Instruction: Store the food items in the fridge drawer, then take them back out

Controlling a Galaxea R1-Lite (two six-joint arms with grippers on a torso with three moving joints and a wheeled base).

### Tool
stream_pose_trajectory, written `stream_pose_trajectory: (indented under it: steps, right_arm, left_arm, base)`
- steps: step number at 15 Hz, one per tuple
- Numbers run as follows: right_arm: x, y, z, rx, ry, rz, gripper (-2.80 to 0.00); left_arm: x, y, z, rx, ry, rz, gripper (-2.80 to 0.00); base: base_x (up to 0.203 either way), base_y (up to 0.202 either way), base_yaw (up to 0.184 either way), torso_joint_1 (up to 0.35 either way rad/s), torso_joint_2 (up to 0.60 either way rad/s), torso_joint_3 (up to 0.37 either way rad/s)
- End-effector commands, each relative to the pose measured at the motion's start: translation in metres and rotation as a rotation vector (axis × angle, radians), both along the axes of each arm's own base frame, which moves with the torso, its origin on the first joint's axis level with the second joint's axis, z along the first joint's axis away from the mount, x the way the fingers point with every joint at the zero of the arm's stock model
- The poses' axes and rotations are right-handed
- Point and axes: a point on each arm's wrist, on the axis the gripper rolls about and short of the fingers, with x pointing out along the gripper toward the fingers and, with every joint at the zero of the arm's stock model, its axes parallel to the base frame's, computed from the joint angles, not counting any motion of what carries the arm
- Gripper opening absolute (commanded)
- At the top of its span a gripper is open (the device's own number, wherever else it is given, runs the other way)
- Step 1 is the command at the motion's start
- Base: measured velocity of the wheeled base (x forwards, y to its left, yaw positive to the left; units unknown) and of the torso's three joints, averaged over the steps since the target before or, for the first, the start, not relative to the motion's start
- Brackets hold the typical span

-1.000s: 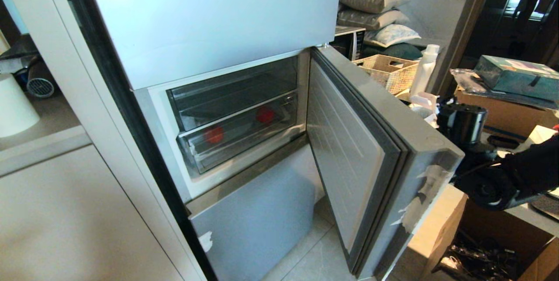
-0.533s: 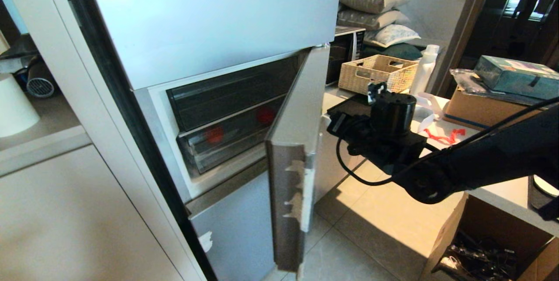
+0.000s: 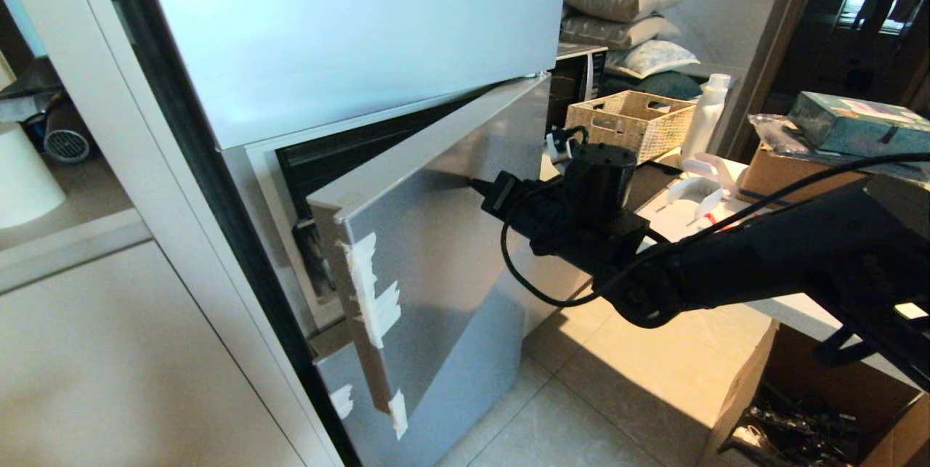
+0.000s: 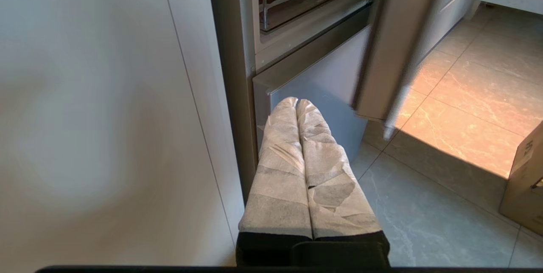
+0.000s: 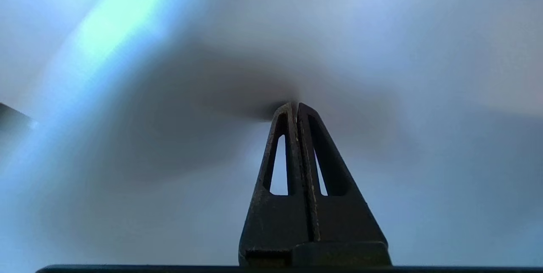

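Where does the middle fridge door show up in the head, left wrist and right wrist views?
Head view: the middle fridge door fills the centre, part shut, with the right gripper at its face.
Left wrist view: its lower edge hangs beyond the shut left gripper.
Right wrist view: its grey face fills the frame.
Shared landmark: the grey lower drawer front, head and left wrist only.

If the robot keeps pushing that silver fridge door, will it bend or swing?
The fridge door will probably swing, not bend: it looks like a thick, rigid slab hinged at its far side. The shut right end effector presses its tips on smooth metal, so they might slide. The white tape on the door's edge looks torn, so it may peel if rubbed.
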Motion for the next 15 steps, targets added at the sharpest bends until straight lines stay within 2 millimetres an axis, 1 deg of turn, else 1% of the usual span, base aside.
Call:
stream_pose_trajectory:
  steps: [1, 4, 8, 10, 12, 14, 15]
  right_arm:
    - [0.011, 0.013, 0.005, 0.077, -0.01, 0.018, -2.8]
    - [0.026, 0.028, 0.002, 0.137, -0.027, 0.006, -2.8]
    - [0.041, 0.051, -0.019, 0.154, -0.033, -0.011, -2.8]
    - [0.047, 0.057, -0.025, 0.152, -0.03, -0.009, -2.8]
    - [0.053, 0.063, -0.036, 0.139, -0.03, -0.009, -2.8]
    - [0.052, 0.063, -0.034, 0.143, -0.027, -0.008, -2.8]
    - [0.049, 0.062, -0.027, 0.152, -0.033, -0.019, -2.8]
  left_arm:
    - [0.0, 0.0, 0.0, 0.0, 0.0, 0.0, -2.8]
    - [0.0, 0.0, 0.0, 0.0, 0.0, 0.0, -2.8]
    - [0.0, 0.0, 0.0, 0.0, 0.0, 0.0, -2.8]
    - [0.0, 0.0, 0.0, 0.0, 0.001, 0.0, -2.8]
    - [0.0, 0.0, 0.0, 0.0, 0.001, 0.0, -2.8]
    - [0.0, 0.0, 0.0, 0.0, 0.001, 0.0, -2.8]
    - [0.0, 0.0, 0.0, 0.0, 0.0, 0.0, -2.8]
  base:
    - [0.0, 0.0, 0.0, 0.0, 0.0, 0.0]
    - [0.0, 0.0, 0.0, 0.0, 0.0, 0.0]
    - [0.0, 0.0, 0.0, 0.0, 0.0, 0.0]
    - [0.0, 0.0, 0.0, 0.0, 0.0, 0.0]
    - [0.0, 0.0, 0.0, 0.0, 0.0, 0.0]
    - [0.0, 0.0, 0.0, 0.0, 0.0, 0.0]
    - [0.0, 0.0, 0.0, 0.0, 0.0, 0.0]
